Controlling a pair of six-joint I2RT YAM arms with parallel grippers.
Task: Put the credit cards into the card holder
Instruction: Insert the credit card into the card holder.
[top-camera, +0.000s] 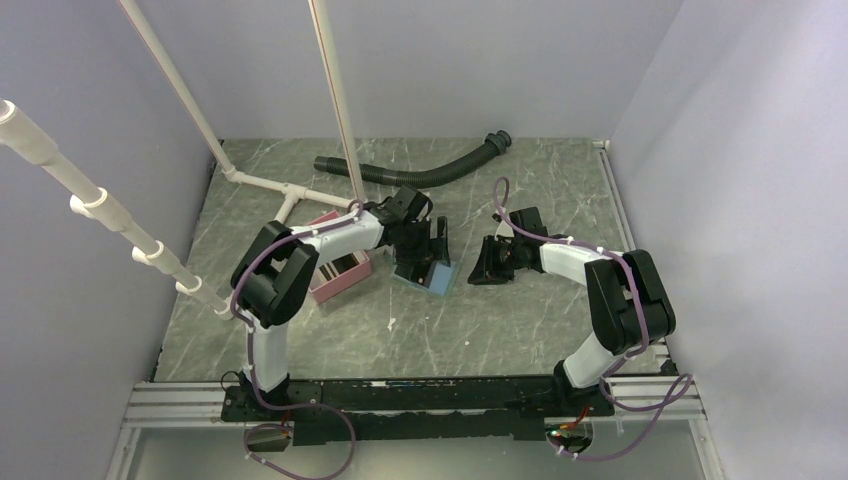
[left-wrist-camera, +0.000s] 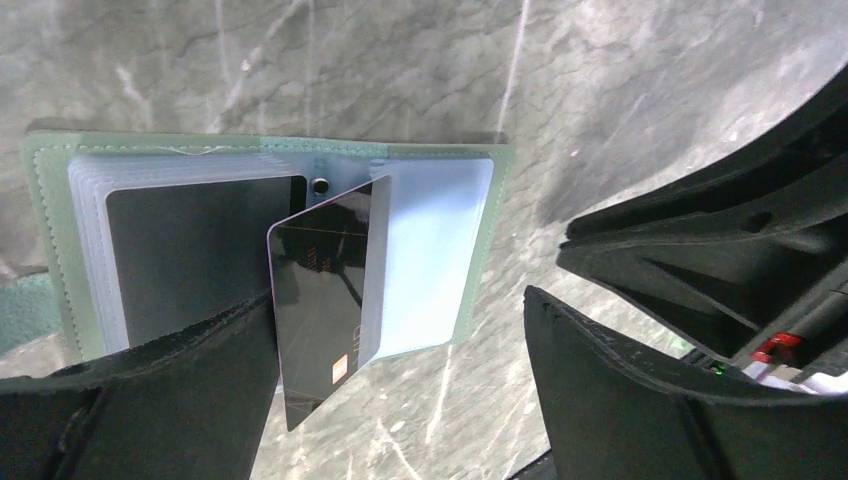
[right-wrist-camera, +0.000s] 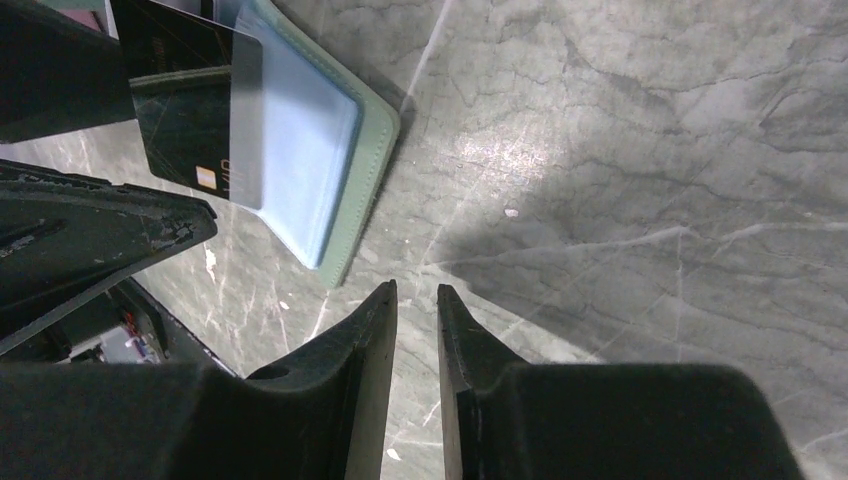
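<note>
Status: left fingers (top-camera: 425, 255) are spread wide over the card holder (left-wrist-camera: 440, 250), nothing clamped. The holder lies open and flat near the middle of the worktop (top-camera: 400, 340), clear pockets up, so the pocket mouths are reachable from above.

Black card (left-wrist-camera: 320, 300) with a gold chip sits skewed. Its top corner is tucked in by the spine and its lower end hangs past the holder's edge toward 7 o'clock in my left wrist view. I read that as part-way in, not seated. One finger is right at the card's left edge; can't tell if it touches. The wide spread makes sense: room to clear the card or reset for a push. Another dark card looks lodged in the pocket at 9 o'clock of the spine.

Right fingers (right-wrist-camera: 392, 300) are nearly closed, thin slit, empty, over the worktop at 3 o'clock of the holder in the top view. Guess: parked close to pin the holder if it slides. Pink box (top-camera: 335, 288) is near the holder at 9 o'clock.

Risk: the skewed card jams in the pocket mouth or drags the holder. It needs squaring up before any push.
</note>
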